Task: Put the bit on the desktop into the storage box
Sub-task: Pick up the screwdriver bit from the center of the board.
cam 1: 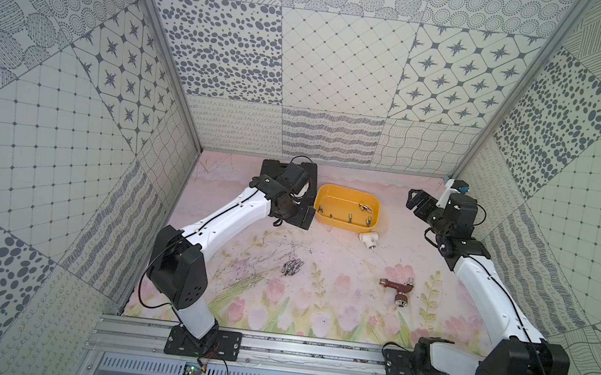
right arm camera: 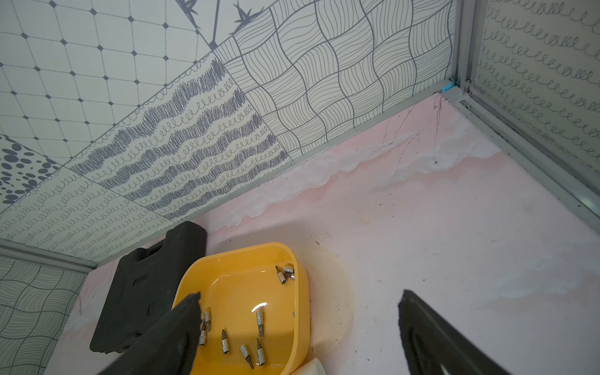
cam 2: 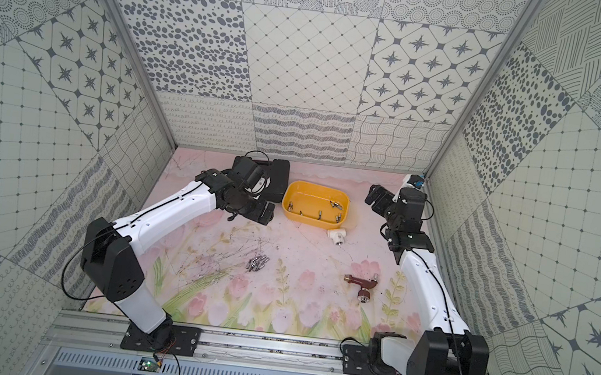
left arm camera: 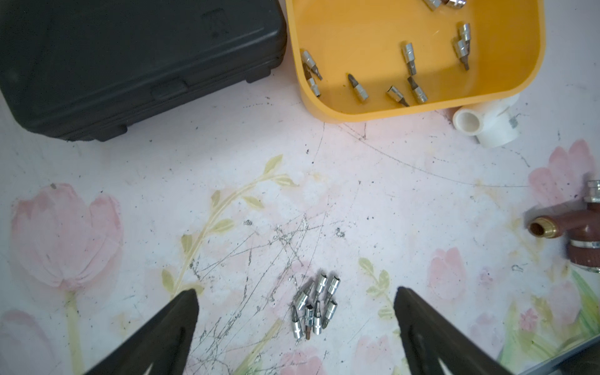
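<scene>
We see the yellow storage box (cam 1: 340, 226) standing toward the back of the table (cam 1: 335, 308), just beside a black tool case (cam 1: 310, 170) whose lid is shut. Several silver bits (left arm camera: 410, 60) lie scattered on the box floor, most along its near wall and a few tangled together toward a far corner. A second group, the loose bits (cam 1: 291, 267), lies in a tight huddle on the bare table in front of the box and well apart from it, among dark scratches in the flower print. Our left hand (left arm camera: 295, 290) hangs above the table by the front of the case, its two fingers (left arm camera: 181, 311) spread wide and holding nothing. From its wrist view we look down on the huddle of bits framed between them. Our right hand (right arm camera: 300, 293) is raised near the back right corner, beside the box, and it too is spread wide and empty. A white pipe fitting (cam 1: 368, 239) touches the box's near right corner, and a brown tap (cam 1: 399, 288) lies nearer us on the right.
</scene>
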Robot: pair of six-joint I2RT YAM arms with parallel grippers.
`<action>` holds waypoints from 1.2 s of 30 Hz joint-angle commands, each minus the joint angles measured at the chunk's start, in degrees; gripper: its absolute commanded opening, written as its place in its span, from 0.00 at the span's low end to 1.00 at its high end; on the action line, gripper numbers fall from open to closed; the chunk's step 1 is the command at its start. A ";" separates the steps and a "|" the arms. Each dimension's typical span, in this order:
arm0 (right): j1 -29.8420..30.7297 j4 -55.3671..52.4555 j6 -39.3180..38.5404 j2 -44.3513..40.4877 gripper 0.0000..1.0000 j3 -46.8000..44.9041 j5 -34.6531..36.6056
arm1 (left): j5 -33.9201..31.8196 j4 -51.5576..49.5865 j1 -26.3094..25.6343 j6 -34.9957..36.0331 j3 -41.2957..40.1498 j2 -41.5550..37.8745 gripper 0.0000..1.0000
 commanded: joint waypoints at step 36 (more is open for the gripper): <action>-0.38 2.53 0.62 0.42 0.97 -0.35 -0.20 | 8.39 1.20 -0.19 -4.91 -21.95 0.00 0.57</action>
